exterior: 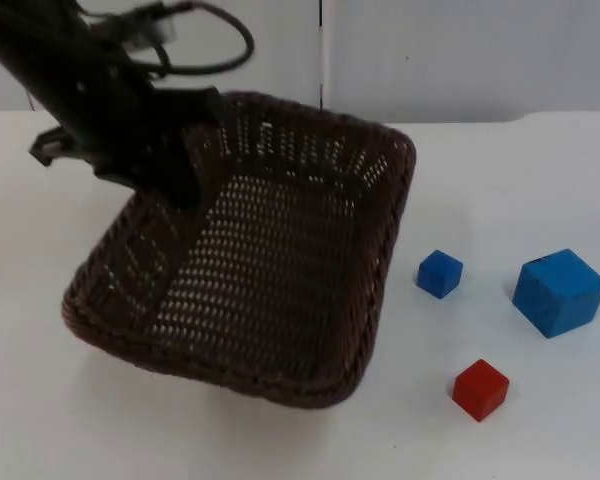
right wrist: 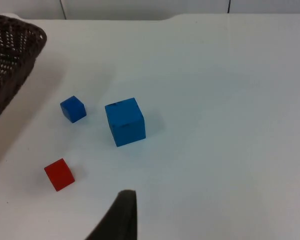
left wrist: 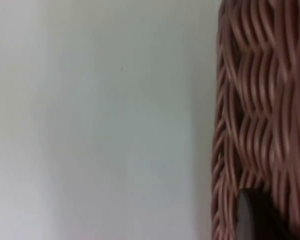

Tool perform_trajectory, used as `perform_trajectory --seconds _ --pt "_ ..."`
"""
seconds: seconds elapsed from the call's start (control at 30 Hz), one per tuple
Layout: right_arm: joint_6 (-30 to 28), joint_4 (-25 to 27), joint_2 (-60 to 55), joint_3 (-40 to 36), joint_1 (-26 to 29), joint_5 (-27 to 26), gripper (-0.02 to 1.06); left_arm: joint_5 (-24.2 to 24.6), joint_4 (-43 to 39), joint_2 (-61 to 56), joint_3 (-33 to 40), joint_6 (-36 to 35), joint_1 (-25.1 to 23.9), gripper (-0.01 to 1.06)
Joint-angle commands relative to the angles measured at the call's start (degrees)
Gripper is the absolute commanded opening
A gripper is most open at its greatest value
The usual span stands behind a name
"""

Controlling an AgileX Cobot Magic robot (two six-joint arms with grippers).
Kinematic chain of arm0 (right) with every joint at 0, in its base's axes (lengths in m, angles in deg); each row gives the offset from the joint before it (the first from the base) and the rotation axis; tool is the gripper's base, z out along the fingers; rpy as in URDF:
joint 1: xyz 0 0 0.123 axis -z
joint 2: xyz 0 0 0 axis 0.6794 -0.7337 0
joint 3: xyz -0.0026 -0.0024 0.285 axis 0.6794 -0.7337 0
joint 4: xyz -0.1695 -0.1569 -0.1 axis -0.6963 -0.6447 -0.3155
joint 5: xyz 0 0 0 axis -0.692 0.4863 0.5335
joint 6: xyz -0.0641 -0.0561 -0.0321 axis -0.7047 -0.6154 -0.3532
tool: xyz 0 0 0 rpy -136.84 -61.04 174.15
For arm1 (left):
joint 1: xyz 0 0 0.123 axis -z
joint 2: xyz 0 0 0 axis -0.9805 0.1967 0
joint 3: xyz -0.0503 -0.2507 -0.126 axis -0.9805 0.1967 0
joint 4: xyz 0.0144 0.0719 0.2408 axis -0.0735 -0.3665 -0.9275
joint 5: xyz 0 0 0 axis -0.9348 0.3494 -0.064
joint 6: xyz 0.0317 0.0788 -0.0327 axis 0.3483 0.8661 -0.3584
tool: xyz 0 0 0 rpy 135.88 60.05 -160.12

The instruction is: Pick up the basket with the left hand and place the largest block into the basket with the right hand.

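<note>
A dark brown wicker basket [exterior: 280, 270] hangs tilted above the left half of the white table, casting a shadow below its front edge. My left gripper [exterior: 176, 172] is shut on its back-left rim; the left wrist view has the basket's weave [left wrist: 260, 100] close up. The largest block, a big blue cube [exterior: 559, 292] [right wrist: 125, 121], rests on the table at the right. My right gripper [right wrist: 121, 220] hovers over the table a short way from this cube, holding nothing that I can see. The basket's corner [right wrist: 10, 55] lies beyond the blocks.
A small blue cube [exterior: 439, 273] [right wrist: 73, 109] sits between the basket and the big cube. A small red cube [exterior: 480, 389] [right wrist: 59, 174] lies nearer the front edge. The grey partition wall [exterior: 460, 50] closes the table's far side.
</note>
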Motion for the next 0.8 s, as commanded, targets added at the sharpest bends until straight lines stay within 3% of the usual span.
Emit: perform_trajectory --seconds 0.0,0.07,0.33,0.77 --pt "0.21 -0.36 0.23 -0.11 0.25 -0.16 1.05 2.84 2.01 -2.57 -0.19 -1.14 -1.41 0.0" --pt "0.21 -0.36 0.23 -0.11 0.25 -0.16 1.05 4.91 3.14 -4.17 0.05 -2.28 -2.87 0.0" --pt "0.21 -0.36 0.23 -0.11 0.25 -0.16 1.05 4.2 5.74 -10.67 7.2 -2.55 -6.1 0.0" --pt "0.08 -0.24 0.23 -0.11 0.25 -0.16 1.05 2.64 9.9 -21.4 21.96 -3.26 -6.77 0.0"
